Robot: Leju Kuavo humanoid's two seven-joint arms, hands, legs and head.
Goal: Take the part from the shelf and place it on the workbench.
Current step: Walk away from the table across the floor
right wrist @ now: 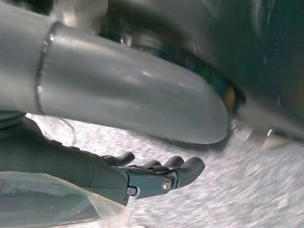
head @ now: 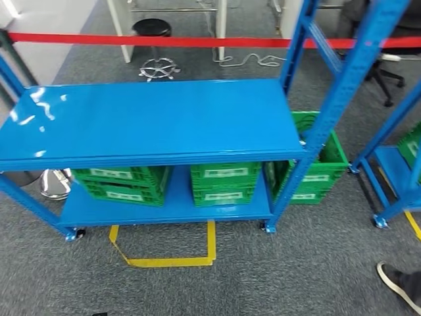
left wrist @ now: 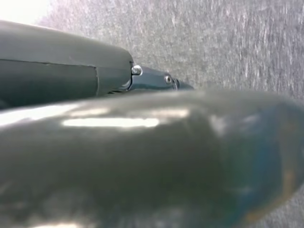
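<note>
Facing a blue shelf (head: 148,118), top board bare; green crates (head: 225,183) sitting on the lower board, another crate (head: 325,164) at 3 o'clock. Part itself not showing, likely inside a crate. Right hand (right wrist: 150,175) hanging over carpet, fingers (right wrist: 186,167) loosely curled, holding nothing. Left hand (left wrist: 154,80) too blurred for telling finger state. Risking a blind reach into the wrong crate, or clipping the shelf's upright (head: 337,99).
</note>
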